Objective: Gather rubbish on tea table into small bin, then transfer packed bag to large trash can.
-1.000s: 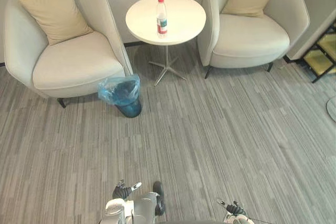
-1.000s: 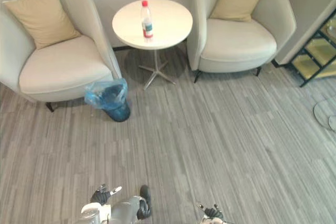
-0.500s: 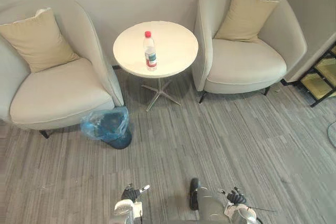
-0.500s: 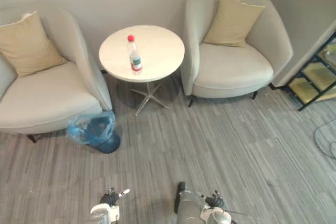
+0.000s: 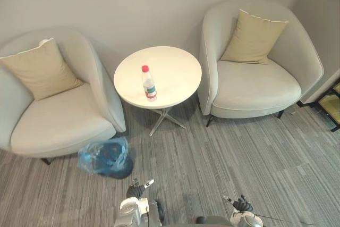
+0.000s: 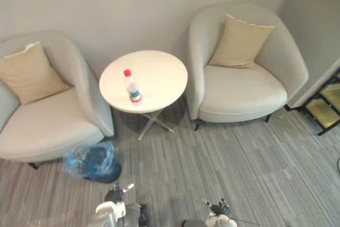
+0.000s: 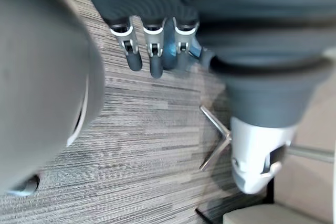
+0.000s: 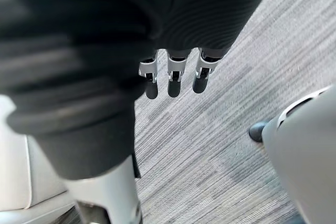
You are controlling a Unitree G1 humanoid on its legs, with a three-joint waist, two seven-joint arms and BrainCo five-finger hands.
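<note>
L armchair (image 5: 58, 126) w/ tan cushion (image 5: 40, 70) sits at 9 o'clock of the round white worktop (image 5: 175, 73); blue-bagged small bin (image 5: 106, 158) on carpet (image 5: 212, 158) at its foot, abt 7 o'clock of worktop. Low in front, left robot hand (image 5: 137, 190) hangs over carpet, fingers straight, empty; red-capped bottle (image 5: 149, 84) upright on worktop nr its 6 o'clock rim. Further rt, right robot hand (image 5: 241, 204) also straight-fingered & empty; R armchair (image 5: 255, 86) at 3 o'clock.
</note>
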